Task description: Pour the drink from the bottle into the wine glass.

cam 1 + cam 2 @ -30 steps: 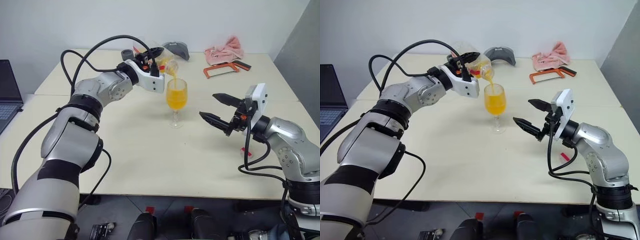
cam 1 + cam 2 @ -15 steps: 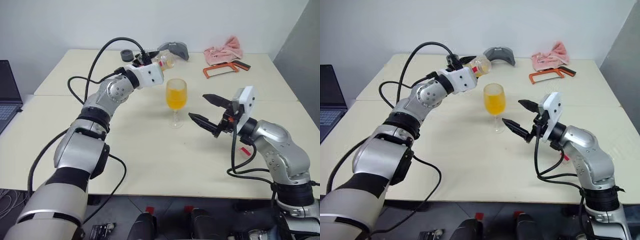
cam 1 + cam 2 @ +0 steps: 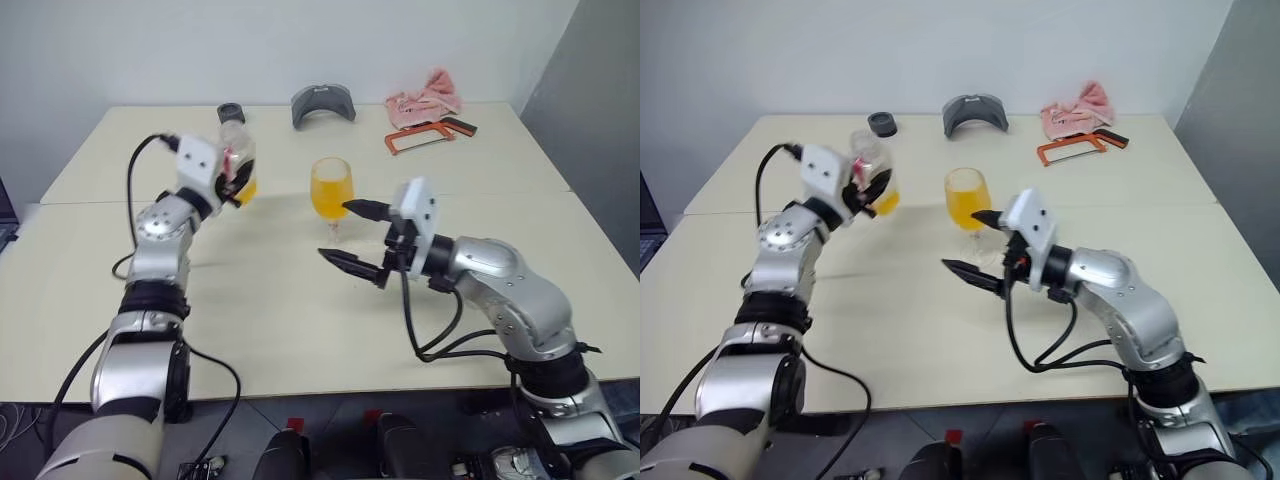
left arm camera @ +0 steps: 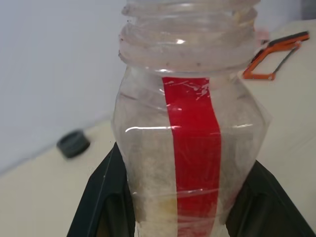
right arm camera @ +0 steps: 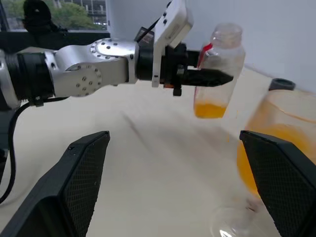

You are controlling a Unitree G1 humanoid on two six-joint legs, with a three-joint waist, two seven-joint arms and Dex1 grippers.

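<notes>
The wine glass (image 3: 331, 188) stands upright mid-table, its bowl largely full of the orange drink (image 3: 966, 205). To its left, my left gripper (image 3: 238, 178) is shut on the clear bottle (image 3: 237, 160), which it holds upright above the table. The bottle's red stripe (image 4: 192, 148) faces the left wrist camera, and a little drink (image 5: 207, 109) sits at its bottom. My right gripper (image 3: 334, 231) is open and points left, just in front of the glass's stem. In the right wrist view the glass (image 5: 276, 148) stands close to one finger (image 5: 279, 182).
A black cap (image 3: 231, 112), a grey curved object (image 3: 323, 102), a pink cloth (image 3: 425, 97) and an orange hacksaw (image 3: 428, 135) lie along the far edge of the table (image 3: 250, 310). A grey wall closes the right side.
The left arm stopped pouring, swung the bottle left away from the glass and rolled it upright. The open right gripper moved left up to the glass. The camera view also shifted.
</notes>
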